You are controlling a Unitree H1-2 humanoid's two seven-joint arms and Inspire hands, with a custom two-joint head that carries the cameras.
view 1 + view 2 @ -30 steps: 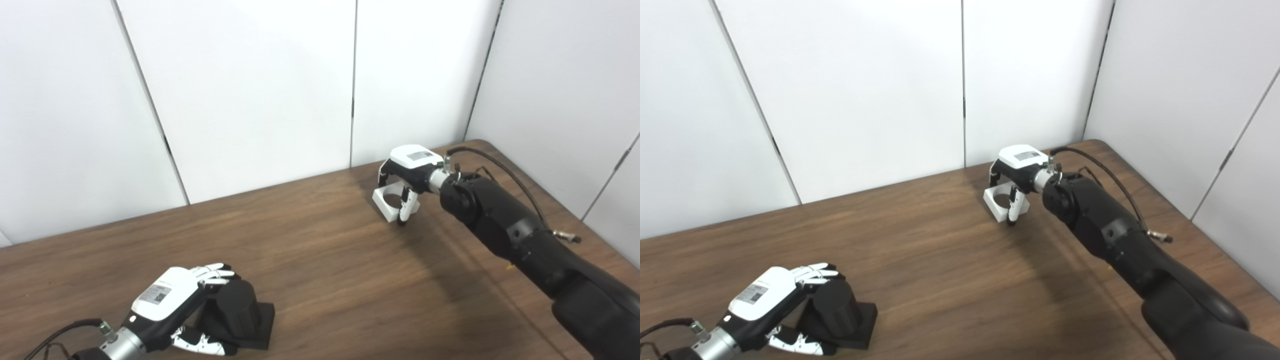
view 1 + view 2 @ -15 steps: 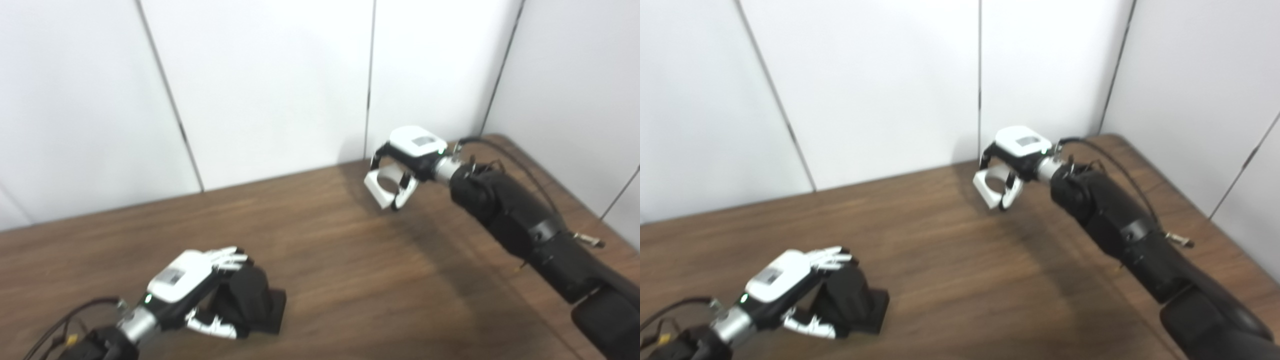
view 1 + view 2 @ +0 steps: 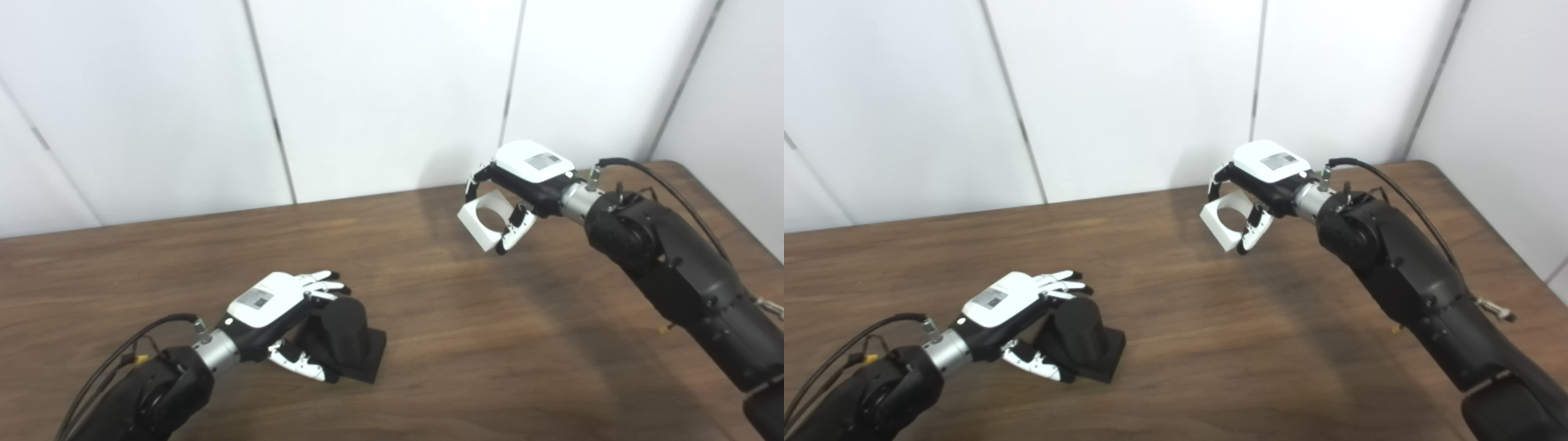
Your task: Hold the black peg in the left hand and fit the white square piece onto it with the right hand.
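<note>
**Peg gripped, square piece held aloft**

The left hand [image 3: 272, 306] wraps its fingers around the black peg [image 3: 340, 334] near the wooden table's [image 3: 429, 343] front. Well apart, the right hand [image 3: 527, 174] pinches the white square piece [image 3: 484, 220] above the far side, its round hole facing the cameras. White wall panels [image 3: 380, 92] stand behind.

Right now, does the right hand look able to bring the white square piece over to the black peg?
Probably yes: the right hand holds the white square piece clear of the table, and nothing lies between it and the black peg.
</note>
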